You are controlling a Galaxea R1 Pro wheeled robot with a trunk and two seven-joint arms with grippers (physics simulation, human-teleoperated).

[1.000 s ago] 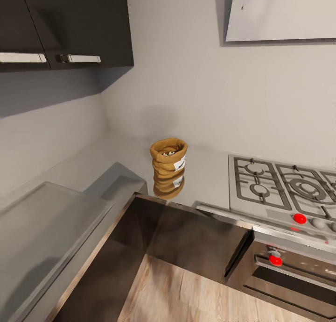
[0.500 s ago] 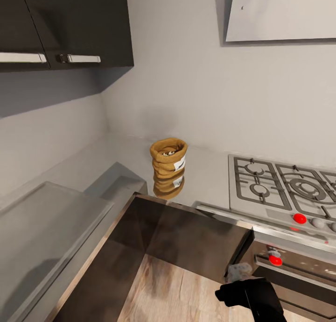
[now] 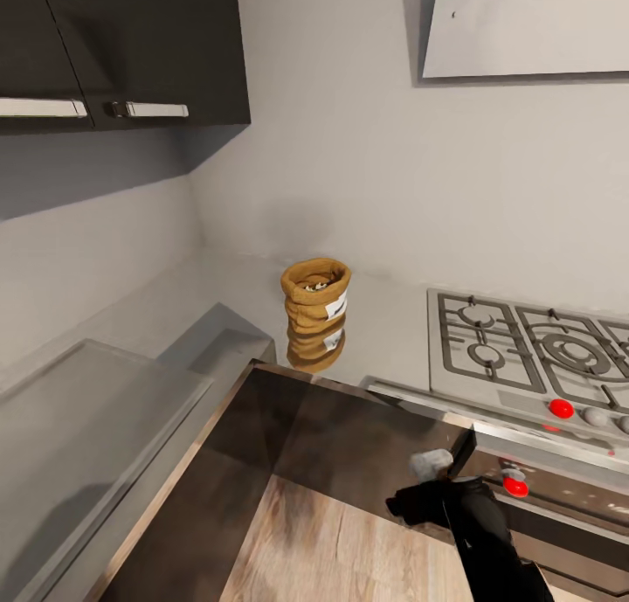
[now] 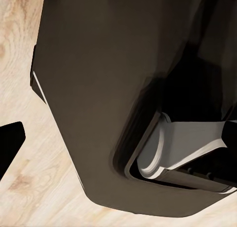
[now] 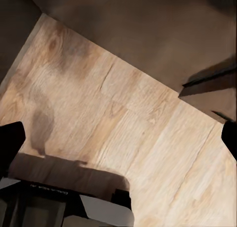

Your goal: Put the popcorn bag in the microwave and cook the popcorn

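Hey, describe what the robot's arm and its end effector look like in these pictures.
In the head view the right arm is a matte black, rounded tube with no visible cables or markings. It ends in a black end effector, with a small pale grey, rounded part just above it. In the right wrist view, black fingertips show at the picture's edges.

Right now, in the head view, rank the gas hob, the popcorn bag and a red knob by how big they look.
1. gas hob, cut off at the picture's edge
2. popcorn bag
3. red knob

All sit at a similar depth, so the order seems safe.
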